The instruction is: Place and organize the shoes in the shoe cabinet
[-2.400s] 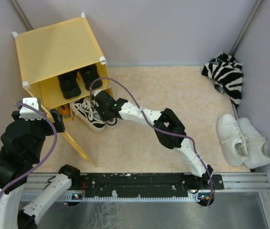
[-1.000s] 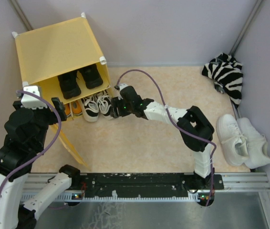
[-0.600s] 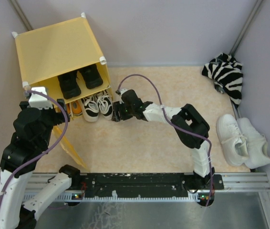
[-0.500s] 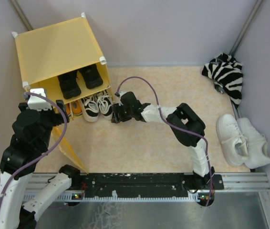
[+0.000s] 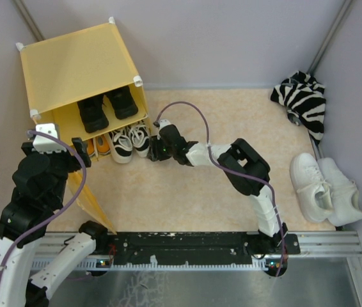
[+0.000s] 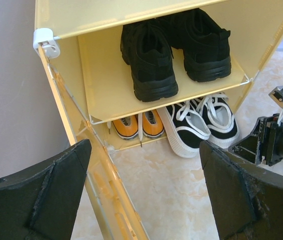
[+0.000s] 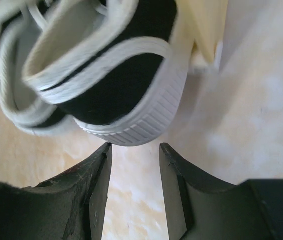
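Yellow shoe cabinet (image 5: pixel 72 64) sits in the far left corner. The black-and-white sneakers (image 5: pixel 130 141) are in its lower compartment: black canvas, white laces, ribbed white soles. They lie side by side next to the orange sneakers (image 6: pixel 139 125), with the chunky black pair (image 5: pixel 107 105) on the shelf above.

Their toes are hidden under the shelf, and only the heels of the orange pair show. The wrist close-up is blurry at its top left.

They run near-to-far, toes inward, heels poking out front. The right gripper (image 7: pixel 134 150) is just behind one heel, fingers slightly apart and pinching nothing. The left gripper (image 6: pixel 144 147) is spread wide.
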